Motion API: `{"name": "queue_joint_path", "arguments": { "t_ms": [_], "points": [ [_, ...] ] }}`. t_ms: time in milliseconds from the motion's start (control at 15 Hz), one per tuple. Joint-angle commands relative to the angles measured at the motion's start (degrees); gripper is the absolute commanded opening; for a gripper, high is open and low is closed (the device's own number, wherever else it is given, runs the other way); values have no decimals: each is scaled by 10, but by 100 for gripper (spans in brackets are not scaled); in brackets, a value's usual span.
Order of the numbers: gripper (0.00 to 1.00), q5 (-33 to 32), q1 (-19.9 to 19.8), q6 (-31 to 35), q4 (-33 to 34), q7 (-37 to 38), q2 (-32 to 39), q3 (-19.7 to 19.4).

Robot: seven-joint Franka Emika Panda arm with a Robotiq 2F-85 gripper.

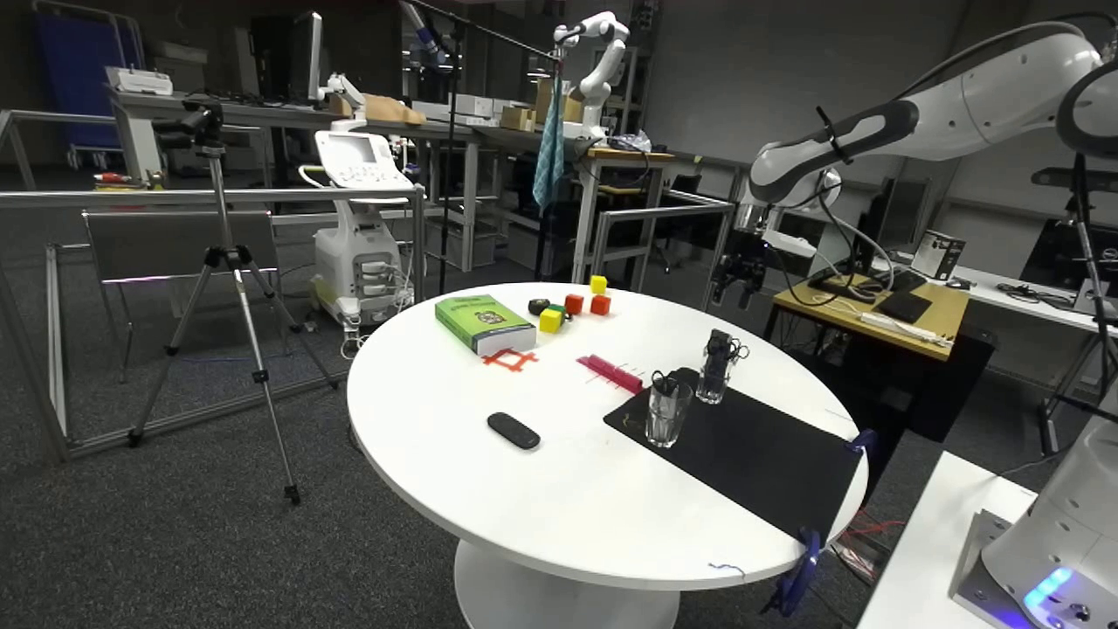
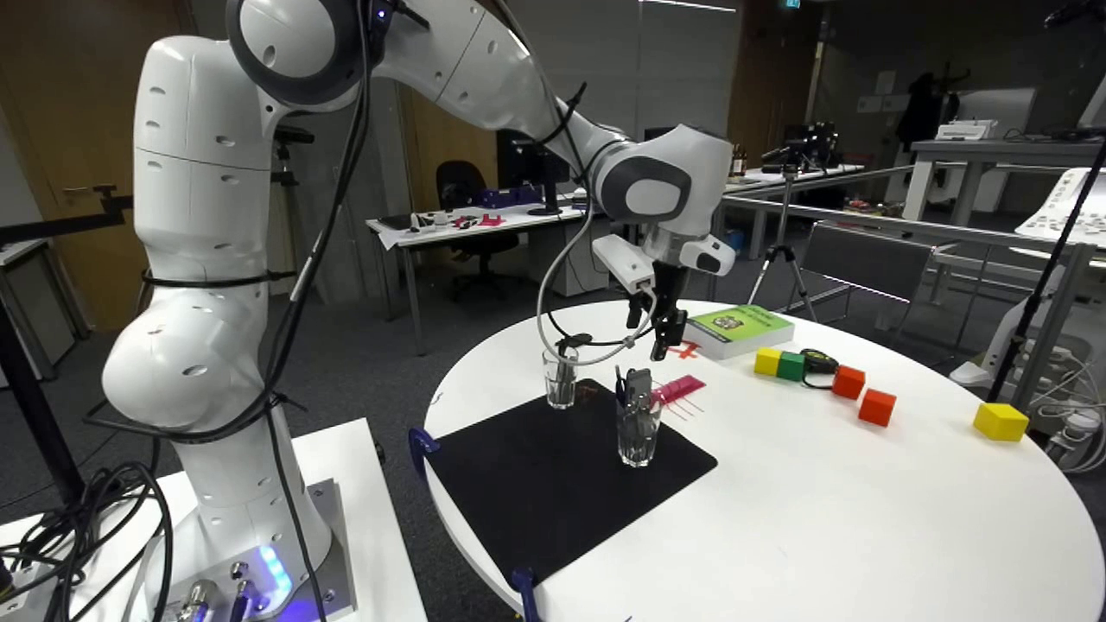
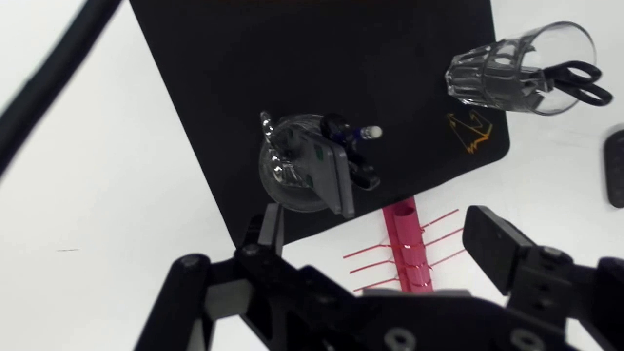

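Note:
My gripper (image 3: 378,231) stands open above the table, its fingers wide apart with nothing between them. Beneath it in the wrist view lies a pink-red tube with thin wires (image 3: 412,248), lower down on the table. Closest to the left finger in that picture is a clear glass (image 3: 295,197) holding a grey flat tool (image 3: 324,168), dark handles and a pen; whether it touches the finger is hard to tell, but an exterior view shows the gripper (image 1: 732,295) raised above this glass (image 1: 712,384). Another glass (image 3: 504,78) holds black-handled scissors (image 3: 577,80).
Both glasses stand on a black mat (image 2: 562,484) clamped to the round white table (image 1: 454,472). Around them are a green book (image 1: 485,323), a dark remote-like object (image 1: 514,431), red blocks (image 2: 877,407), yellow blocks (image 2: 1001,422) and a green block (image 2: 790,366). A cable loops beside the wrist.

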Motion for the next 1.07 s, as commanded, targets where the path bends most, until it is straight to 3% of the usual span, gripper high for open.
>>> {"name": "queue_joint_path", "arguments": {
  "t_ms": [0,333,733,1000],
  "points": [
    [100,40,2,7,-10,32,-38,13],
    [100,70,18,37,-11,94,-51,22],
    [100,58,45,74,-9,145,-44,33],
    [100,51,65,94,-14,223,-46,38]
  ]
}}
